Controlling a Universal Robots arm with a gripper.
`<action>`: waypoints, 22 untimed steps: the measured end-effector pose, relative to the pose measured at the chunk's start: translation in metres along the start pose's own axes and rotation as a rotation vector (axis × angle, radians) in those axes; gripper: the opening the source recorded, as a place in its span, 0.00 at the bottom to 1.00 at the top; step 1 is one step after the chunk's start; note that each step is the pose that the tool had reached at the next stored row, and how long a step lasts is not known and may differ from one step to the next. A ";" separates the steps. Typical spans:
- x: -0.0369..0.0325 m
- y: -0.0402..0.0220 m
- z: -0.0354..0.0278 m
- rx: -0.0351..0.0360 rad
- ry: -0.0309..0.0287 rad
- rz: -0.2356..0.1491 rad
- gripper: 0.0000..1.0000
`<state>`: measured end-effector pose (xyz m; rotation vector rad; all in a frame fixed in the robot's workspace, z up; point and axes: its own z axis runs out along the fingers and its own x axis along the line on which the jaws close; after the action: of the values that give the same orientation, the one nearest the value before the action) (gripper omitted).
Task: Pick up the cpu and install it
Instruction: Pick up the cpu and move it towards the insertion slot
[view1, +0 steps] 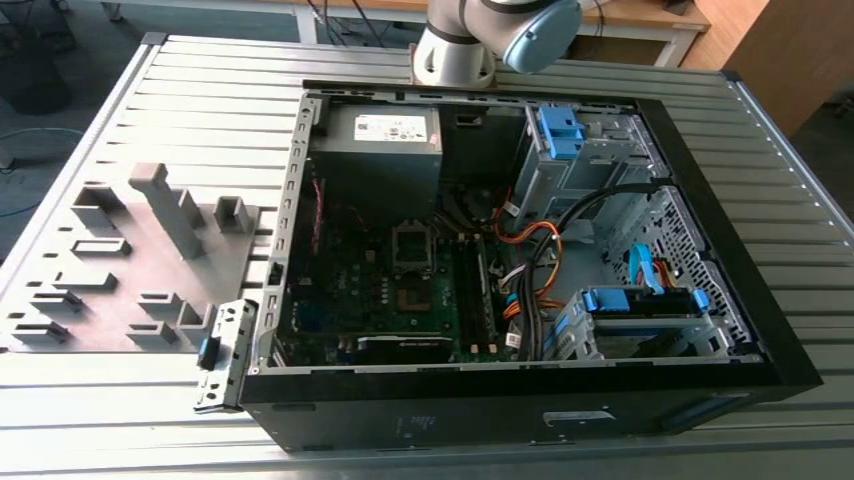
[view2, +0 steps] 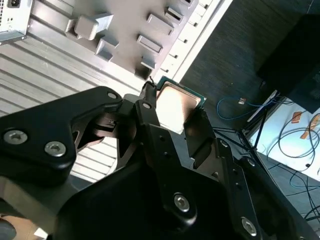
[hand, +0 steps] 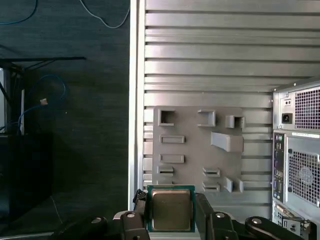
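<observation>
**Grip closed on the cpu (hand: 171, 210), away from the case**

Exterior view: an open computer case (view1: 534, 420) lies on its side on a ribbed metal worktop (view1: 200, 100), its motherboard (view1: 360, 290) facing up. A grey fixture plate (view1: 160, 280) with raised holders sits just beside the case, on the exterior view's left. The arm (view1: 494, 40) stands at the far edge of the worktop, behind the case.

Second wrist view: two black fingers (view2: 149, 117) are clamped on opposite edges of the cpu, whose silver-grey lid faces the camera inside a green border. It touches neither the plate nor the worktop (both lie well behind it), and dark floor (view2: 235, 55) runs along the worktop's edge.

First wrist view: the cpu sits square between the fingers. Beyond it are the fixture plate, the ribbed worktop and the case's vented rear panel (hand: 300, 175); blue cable (hand: 47, 95) trails over the floor.
</observation>
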<state>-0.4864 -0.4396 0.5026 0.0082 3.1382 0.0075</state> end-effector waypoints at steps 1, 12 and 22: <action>0.0034 -0.0001 0.0155 0.0000 0.0000 0.000 0.47; 0.0081 -0.0002 0.0370 0.0001 0.0001 0.000 0.47; 0.0121 -0.0003 0.0552 0.0001 0.0001 0.000 0.47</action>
<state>-0.4983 -0.4396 0.4474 0.0084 3.1383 0.0074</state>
